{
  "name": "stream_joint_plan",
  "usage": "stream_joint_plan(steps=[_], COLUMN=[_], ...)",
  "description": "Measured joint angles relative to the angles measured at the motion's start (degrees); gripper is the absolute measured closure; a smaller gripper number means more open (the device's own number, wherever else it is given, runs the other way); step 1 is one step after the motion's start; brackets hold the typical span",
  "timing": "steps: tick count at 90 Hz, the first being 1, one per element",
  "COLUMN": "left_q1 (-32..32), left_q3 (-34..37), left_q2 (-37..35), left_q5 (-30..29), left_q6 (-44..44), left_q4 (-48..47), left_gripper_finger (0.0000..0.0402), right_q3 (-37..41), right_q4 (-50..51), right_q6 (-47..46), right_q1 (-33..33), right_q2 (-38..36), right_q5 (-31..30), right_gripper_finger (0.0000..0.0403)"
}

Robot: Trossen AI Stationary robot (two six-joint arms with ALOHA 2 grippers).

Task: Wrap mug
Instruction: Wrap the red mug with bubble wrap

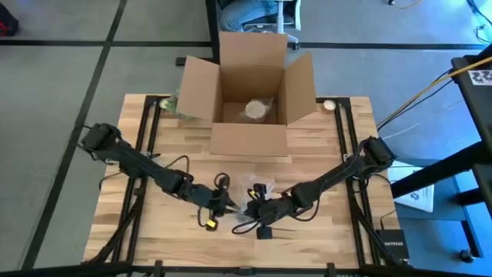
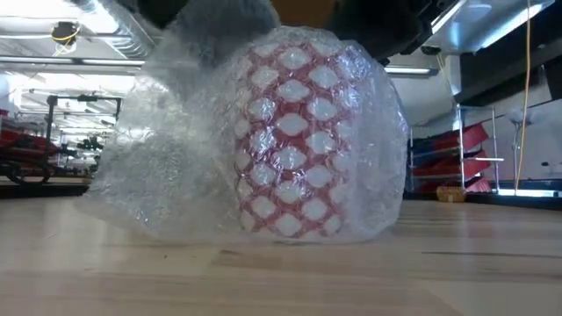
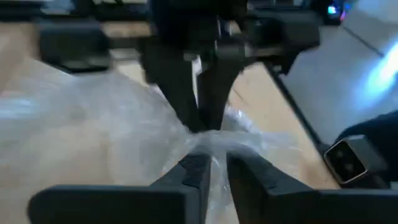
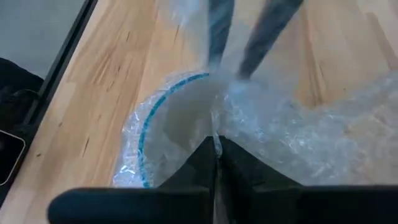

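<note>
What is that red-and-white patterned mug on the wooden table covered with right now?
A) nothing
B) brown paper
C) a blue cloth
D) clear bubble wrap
D: the low view shows the red-and-white patterned mug standing inside clear bubble wrap on the wooden table.

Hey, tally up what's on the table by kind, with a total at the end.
Mugs, red and white patterned: 1
Bubble wrap sheets: 1
Cardboard boxes, open: 1
Wrapped bundles inside the box: 1
Total: 4
</note>
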State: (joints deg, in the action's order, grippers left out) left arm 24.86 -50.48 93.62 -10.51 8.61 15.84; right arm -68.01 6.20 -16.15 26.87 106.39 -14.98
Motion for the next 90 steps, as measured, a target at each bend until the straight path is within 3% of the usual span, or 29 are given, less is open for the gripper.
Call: stream_joint_plan(steps=[17, 44, 59, 73, 90], left_q1=[-1.62, -2.29, -2.35, -2.40, -2.42], left_q3=[-3.51, -3.48, -3.45, -3.32, -3.08], left_q2=[6.47, 6.49, 6.51, 6.64, 6.95], left_q5=[1.39, 1.13, 0.41, 0.25, 0.47], left_q6=[1.24, 4.90, 6.01, 6.01, 6.02], left_q4=[0.28, -1.20, -1.58, -2.19, -2.98], left_gripper_finger=[0.0398, 0.0401, 0.0401, 0.0401, 0.0401], right_q3=[-0.58, -8.03, -12.51, -19.43, -22.08], right_q4=[1.54, 13.80, 22.51, 33.94, 37.39], right_q6=[-0.10, -4.99, -7.88, -7.67, -7.67], right_q1=[0.02, 0.01, 0.07, 0.11, 1.02], right_q2=[0.00, 0.09, -0.17, -0.37, -1.92], right_q5=[0.12, 3.86, 4.10, 8.31, 6.08], right_gripper_finger=[0.0403, 0.0399, 0.0370, 0.0347, 0.0343])
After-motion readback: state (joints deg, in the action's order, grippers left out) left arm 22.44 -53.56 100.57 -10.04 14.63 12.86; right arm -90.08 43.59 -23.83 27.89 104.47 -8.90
